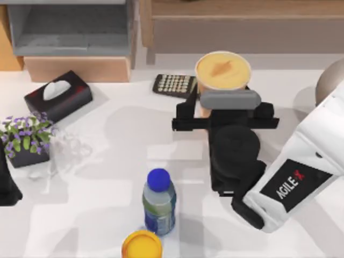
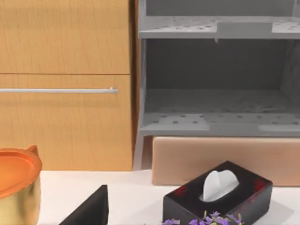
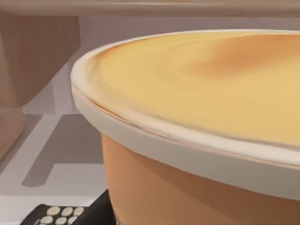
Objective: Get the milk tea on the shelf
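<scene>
Top view: right tool (image 1: 224, 102) at milk tea (image 1: 222, 71), black fingers either side of cup near counter's (image 1: 107, 161) back edge, just beside calculator (image 1: 173, 84); firm pinch — cannot tell. Shelf (image 1: 242, 24) just behind, cup not yet on it. Left arm parked at left edge.

Left wrist view: tissue box (image 2: 218, 194), grey cubby (image 2: 215, 84).

Right wrist view: cup rim close, shelf board above.
</scene>
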Robot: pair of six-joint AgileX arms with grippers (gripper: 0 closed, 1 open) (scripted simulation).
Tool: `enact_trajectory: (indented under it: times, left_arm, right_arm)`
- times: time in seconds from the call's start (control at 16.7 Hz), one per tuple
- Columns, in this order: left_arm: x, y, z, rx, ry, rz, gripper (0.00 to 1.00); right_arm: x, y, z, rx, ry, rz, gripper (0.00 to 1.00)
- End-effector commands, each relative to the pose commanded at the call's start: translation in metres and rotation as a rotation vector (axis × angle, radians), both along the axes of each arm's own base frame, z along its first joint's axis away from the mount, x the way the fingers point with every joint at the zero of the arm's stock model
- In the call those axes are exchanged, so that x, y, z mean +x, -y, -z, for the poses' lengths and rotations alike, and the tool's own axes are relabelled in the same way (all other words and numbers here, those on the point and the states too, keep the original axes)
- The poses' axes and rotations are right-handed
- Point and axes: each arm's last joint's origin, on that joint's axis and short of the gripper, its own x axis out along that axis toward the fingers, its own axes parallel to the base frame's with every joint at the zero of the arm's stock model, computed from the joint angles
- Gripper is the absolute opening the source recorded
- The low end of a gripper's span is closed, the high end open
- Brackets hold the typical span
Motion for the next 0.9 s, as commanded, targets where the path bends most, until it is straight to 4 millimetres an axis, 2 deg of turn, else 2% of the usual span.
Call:
enact_trajectory:
  times: [0.18, 0.24, 0.6, 0.9]
  left_arm:
    - [0.0, 0.0, 0.0, 0.0, 0.0, 0.0, 1.0]
    - [0.0, 0.0, 0.0, 0.0, 0.0, 0.0, 1.0]
    - [0.0, 0.0, 0.0, 0.0, 0.0, 0.0, 1.0]
    - [0.0, 0.0, 0.0, 0.0, 0.0, 0.0, 1.0]
  right_arm:
    - [0.0, 0.0, 0.001, 0.002, 0.001, 0.0, 0.0]
    - [0.003, -0.002, -0.005, 0.019, 0.017, -0.002, 0.0]
    - [0.031, 0.003, -0.065, 0.119, 0.133, -0.028, 0.0]
    - [0.063, 0.033, -0.117, 0.122, 0.174, -0.035, 0.0]
